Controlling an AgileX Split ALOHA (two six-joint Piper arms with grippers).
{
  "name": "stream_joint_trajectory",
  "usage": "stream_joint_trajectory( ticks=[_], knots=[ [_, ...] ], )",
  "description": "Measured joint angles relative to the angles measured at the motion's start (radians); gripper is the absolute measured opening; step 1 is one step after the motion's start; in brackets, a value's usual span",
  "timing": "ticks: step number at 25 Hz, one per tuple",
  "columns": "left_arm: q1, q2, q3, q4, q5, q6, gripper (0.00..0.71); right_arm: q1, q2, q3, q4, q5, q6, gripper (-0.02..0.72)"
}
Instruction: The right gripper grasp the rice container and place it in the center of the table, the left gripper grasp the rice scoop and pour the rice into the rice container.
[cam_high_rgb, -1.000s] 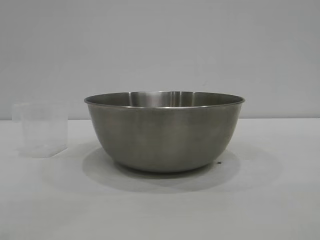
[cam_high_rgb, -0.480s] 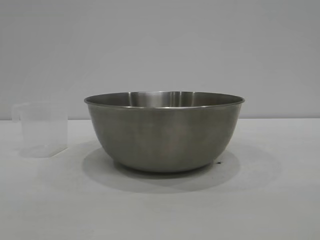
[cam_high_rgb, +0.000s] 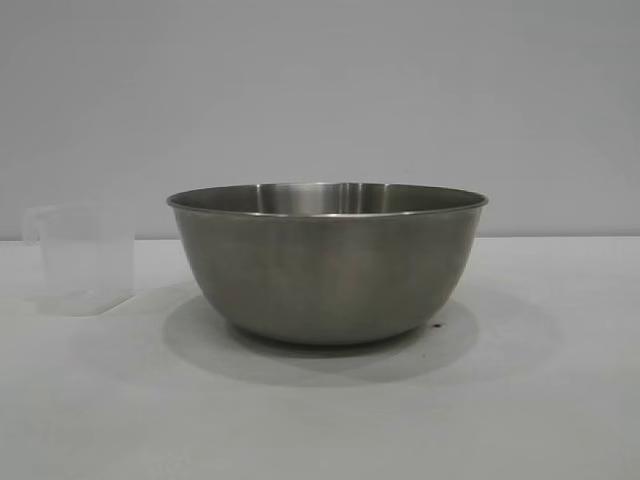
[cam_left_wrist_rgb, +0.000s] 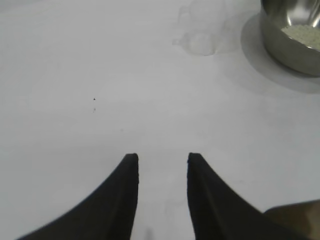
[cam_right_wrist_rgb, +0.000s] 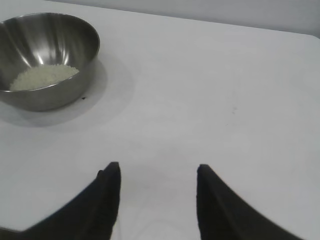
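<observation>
- Rice container (cam_high_rgb: 327, 265) stands upright at the centre of the surface (cam_high_rgb: 540, 400).
- Rice scoop (cam_high_rgb: 80, 258) stands upright on the surface, left of the container, apart from it.
- Rice (cam_right_wrist_rgb: 44, 76) lies in the container's bottom.

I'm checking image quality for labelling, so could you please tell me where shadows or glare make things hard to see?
Exterior view: the bowl casts a soft shadow on the table; the cup nearly blends into the pale background. Left wrist view: the cup is barely visible. Right wrist view: mild glare inside the bowl, rice clear.
</observation>
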Motion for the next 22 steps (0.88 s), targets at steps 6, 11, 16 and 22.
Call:
stream_joint_trajectory(
  ticks=[6, 11, 16, 22],
  knots=[
    [0.0, 0.0, 0.031, -0.007, -0.038, 0.025, 0.196, 0.0, 0.0, 0.0, 0.0, 0.0, 0.0, 0.34],
    [0.0, 0.0, 0.031, -0.015, -0.045, 0.026, 0.196, 0.0, 0.0, 0.0, 0.0, 0.0, 0.0, 0.34],
    [0.0, 0.0, 0.031, -0.017, -0.048, 0.029, 0.196, 0.0, 0.0, 0.0, 0.0, 0.0, 0.0, 0.34],
    [0.0, 0.0, 0.031, -0.018, -0.048, 0.029, 0.196, 0.0, 0.0, 0.0, 0.0, 0.0, 0.0, 0.34]
  ],
)
